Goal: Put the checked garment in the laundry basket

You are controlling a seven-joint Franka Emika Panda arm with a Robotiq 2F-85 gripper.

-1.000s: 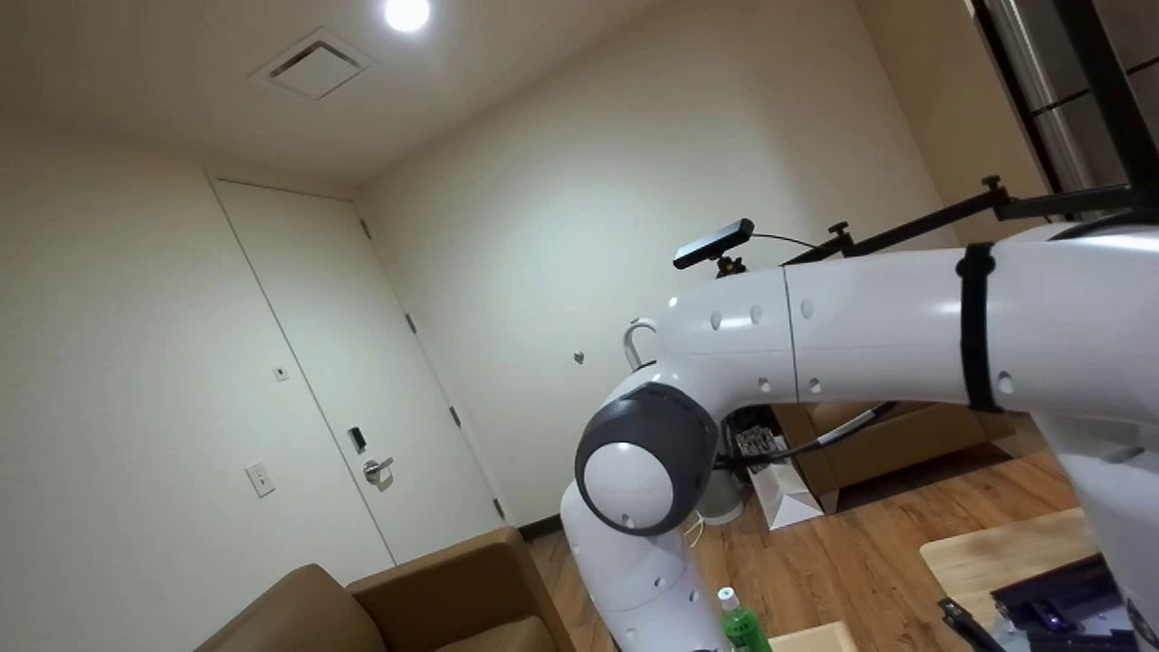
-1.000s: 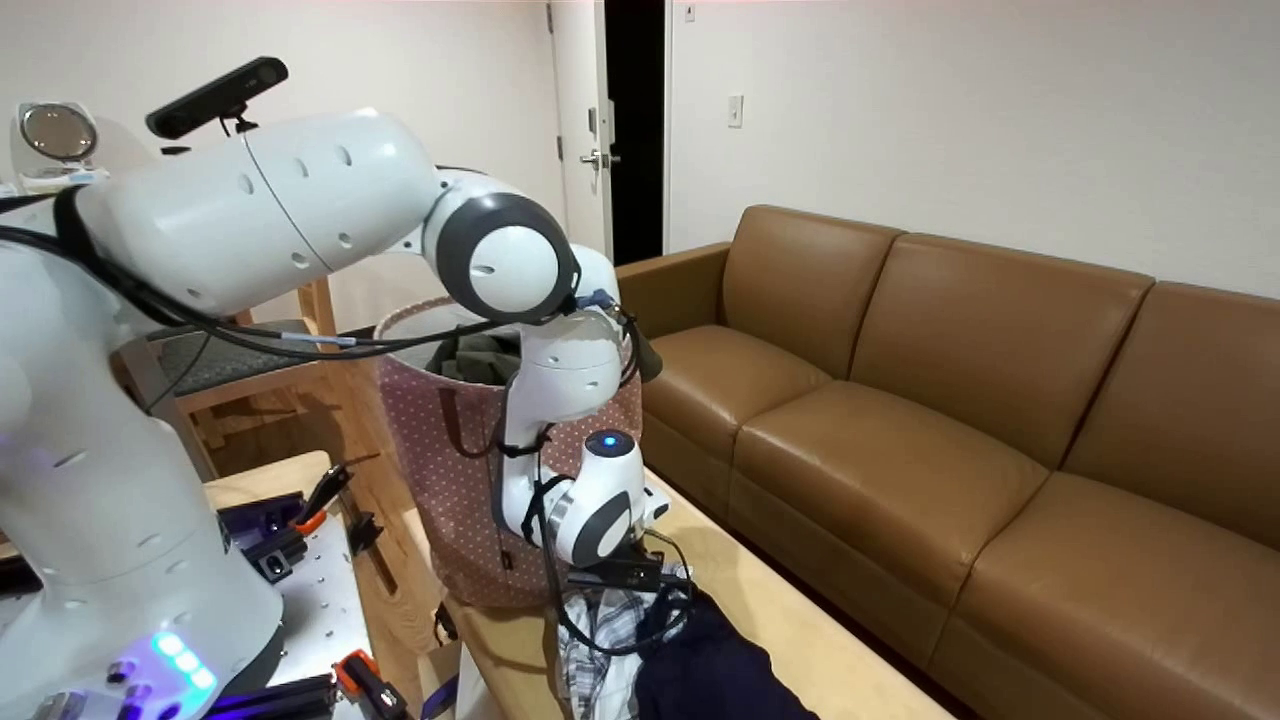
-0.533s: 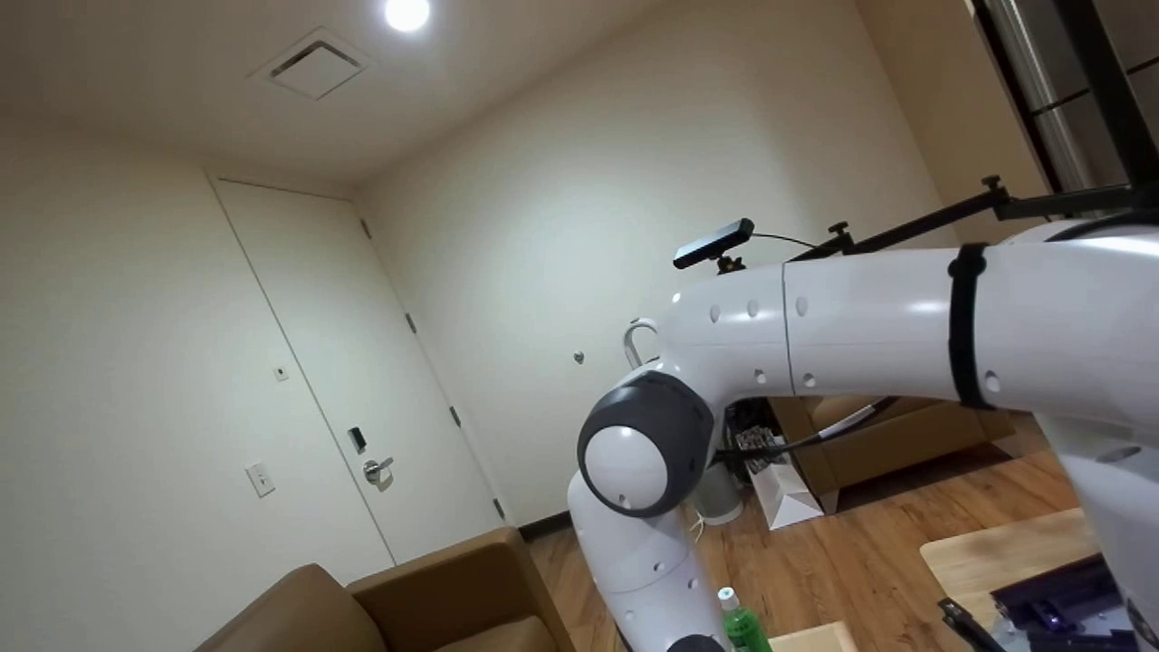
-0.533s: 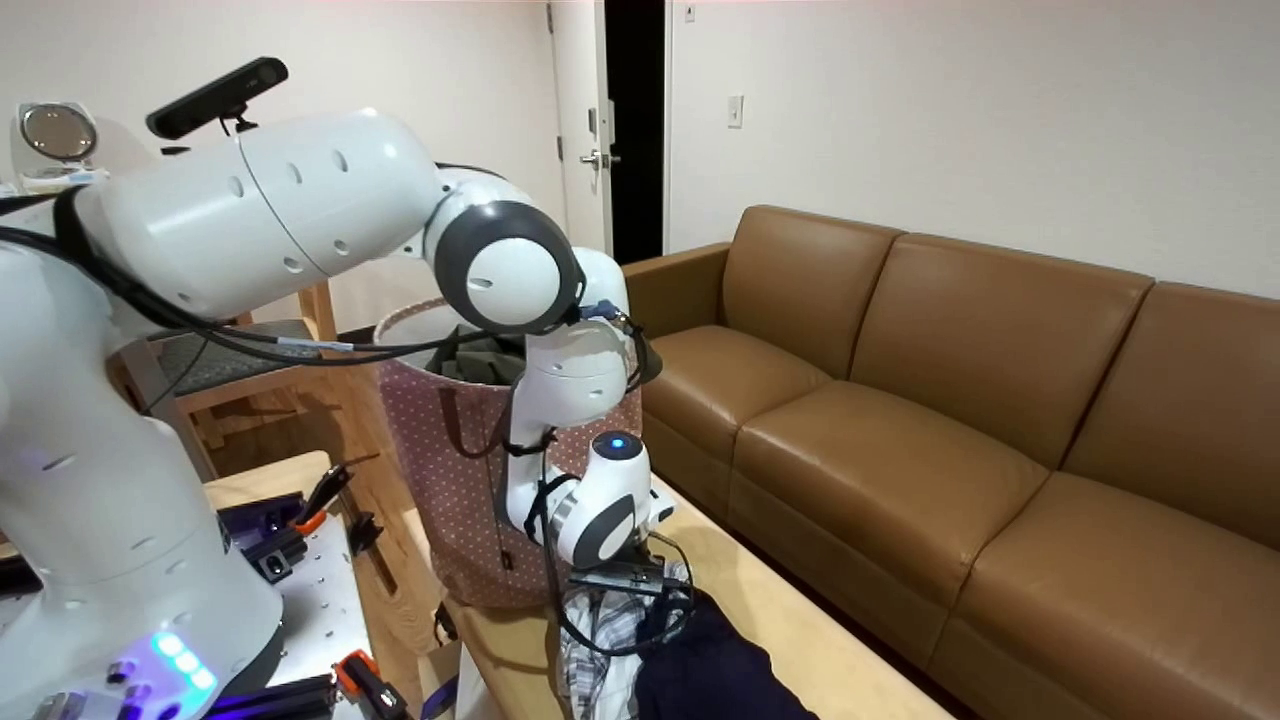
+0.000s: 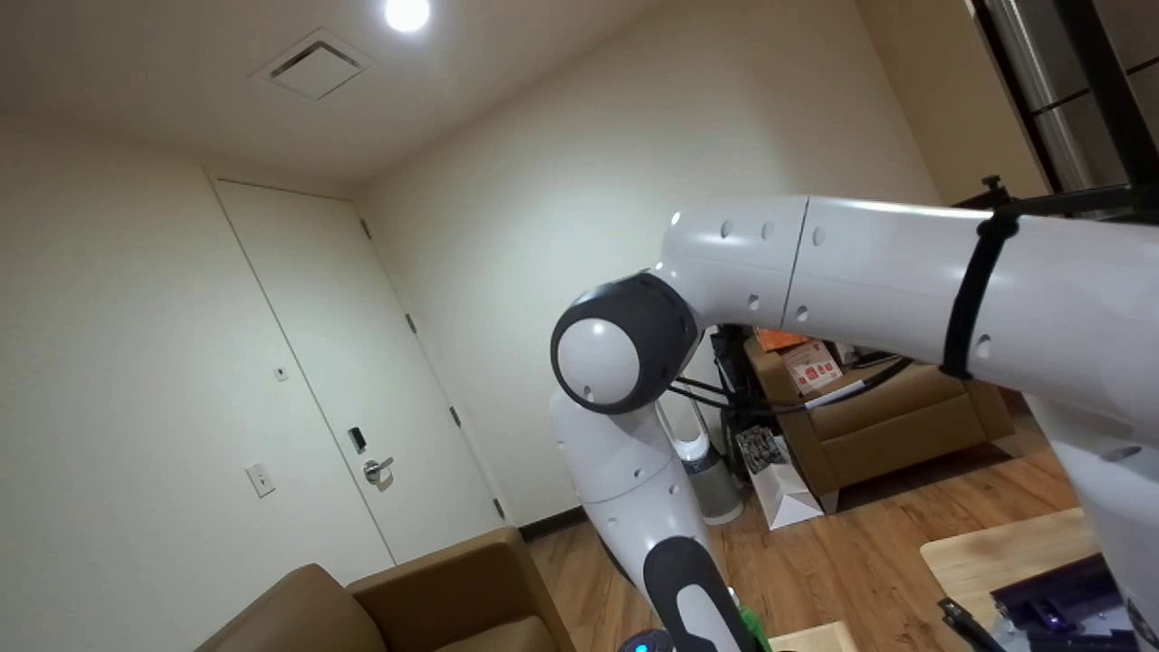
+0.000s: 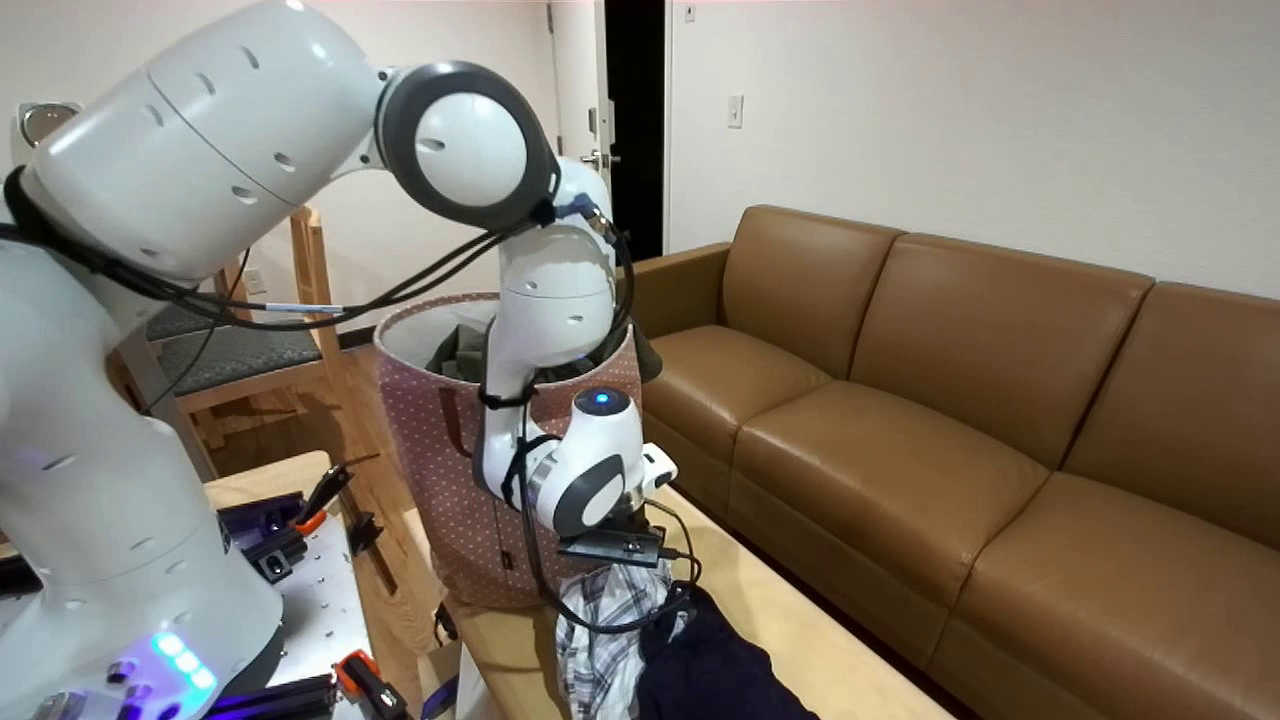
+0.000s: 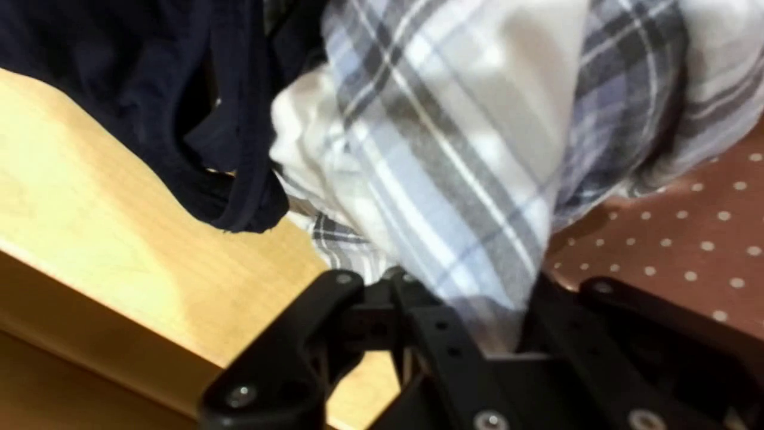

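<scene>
The checked garment [image 6: 600, 635], white with grey and blue bands, lies on the wooden table beside the laundry basket. In the wrist view the garment [image 7: 453, 149] is drawn up to a narrow peak between the fingers. My gripper [image 7: 468, 292] is shut on that peak; its very tips are hidden by cloth. The laundry basket [image 6: 435, 480] is tall, pink with white dots, with dark clothing inside, and stands behind the gripper. Its dotted side also shows in the wrist view [image 7: 662, 251]. Garment, basket and gripper are out of view in the tilted exterior view.
A dark navy garment [image 6: 715, 660] lies against the checked one, also in the wrist view [image 7: 137, 95]. The wooden table [image 6: 800, 640] runs along a brown sofa [image 6: 900, 480]. A green bottle [image 5: 753, 625] is partly behind the arm. Tools lie by the robot base.
The arm has risen, with elbow and wrist higher and slightly further left in the exterior view with the basket. The checked garment is pulled up a little; the navy garment has stayed.
</scene>
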